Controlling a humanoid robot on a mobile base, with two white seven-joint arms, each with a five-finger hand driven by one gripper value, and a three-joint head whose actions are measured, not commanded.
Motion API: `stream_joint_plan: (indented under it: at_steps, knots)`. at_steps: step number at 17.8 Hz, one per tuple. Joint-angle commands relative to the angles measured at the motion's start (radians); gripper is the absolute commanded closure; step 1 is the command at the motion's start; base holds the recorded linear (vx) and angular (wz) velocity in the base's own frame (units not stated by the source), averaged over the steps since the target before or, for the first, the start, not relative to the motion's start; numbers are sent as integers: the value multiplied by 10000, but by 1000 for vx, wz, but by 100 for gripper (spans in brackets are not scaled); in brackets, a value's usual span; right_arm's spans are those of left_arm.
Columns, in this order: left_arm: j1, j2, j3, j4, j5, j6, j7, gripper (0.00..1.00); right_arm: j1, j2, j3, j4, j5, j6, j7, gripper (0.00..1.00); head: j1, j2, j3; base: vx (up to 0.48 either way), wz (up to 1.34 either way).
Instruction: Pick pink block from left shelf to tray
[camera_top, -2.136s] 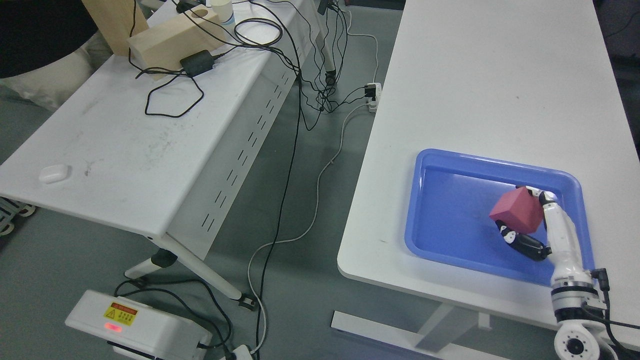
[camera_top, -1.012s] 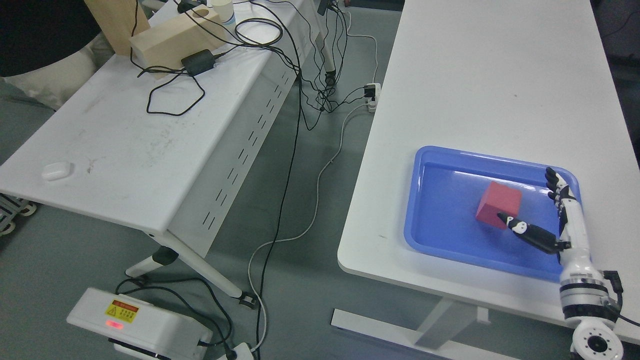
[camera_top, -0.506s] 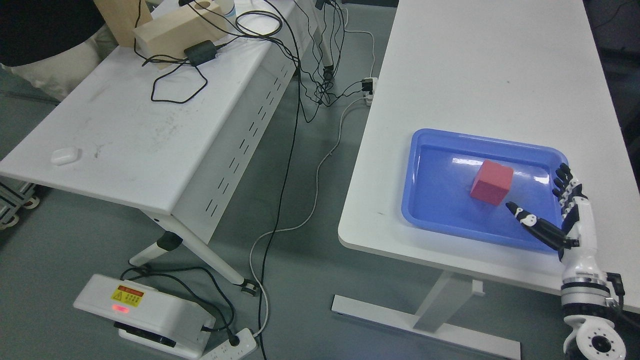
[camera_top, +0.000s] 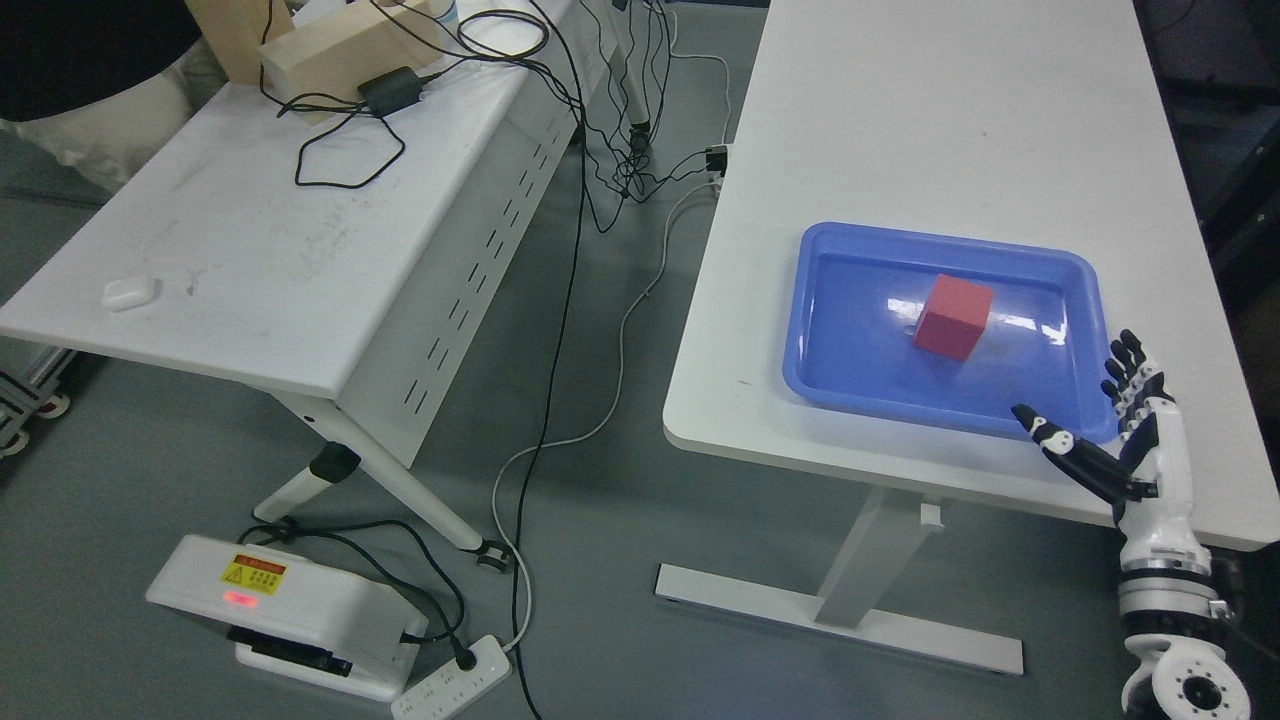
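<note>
We see the block (camera_top: 953, 317), more red than pink in this light, lying inside the blue tray (camera_top: 820, 372), a little toward the tray's far side and roughly midway between its left and right walls. It rests flat on the tray floor, one corner turned toward us, touching nothing else.

The right hand (camera_top: 1110, 435) is at the tray's near right corner, just outside and partly over the rim. Its fingers (camera_top: 1128, 365) are spread and straight, the thumb (camera_top: 1070, 455) splayed out toward the tray's near edge. The hand holds nothing; it is released. From the tray's corner where the hand is, the block lies well apart, up and to the left, with bare blue floor between them. We see the white forearm running down from the hand toward the lower right of the view.

The tray sits on a white table (camera_top: 940, 120), near that table's near edge. Left of the tray, across a strip of grey floor, stands a second white table (camera_top: 250, 250) with cables (camera_top: 340, 165), wooden blocks (camera_top: 320, 50) at its far end and a small white case (camera_top: 130, 293) close to its left edge. Below that table, on the floor, there is a white box (camera_top: 290, 610) with a yellow label and a power strip (camera_top: 450, 680).
</note>
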Motion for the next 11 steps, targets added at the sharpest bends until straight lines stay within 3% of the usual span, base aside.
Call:
stream_joint_plan:
  at_steps: [1, 11]
  knots:
    - [94, 175, 0, 0, -15, -8, -6, 0, 49, -83, -85, -22, -40, -35, -15, 0, 0, 0, 0, -68, -310]
    - [94, 175, 0, 0, -15, -8, -6, 0, 80, -83, -70, -22, -40, -96, 1, 0, 0, 0, 0, -120, -191]
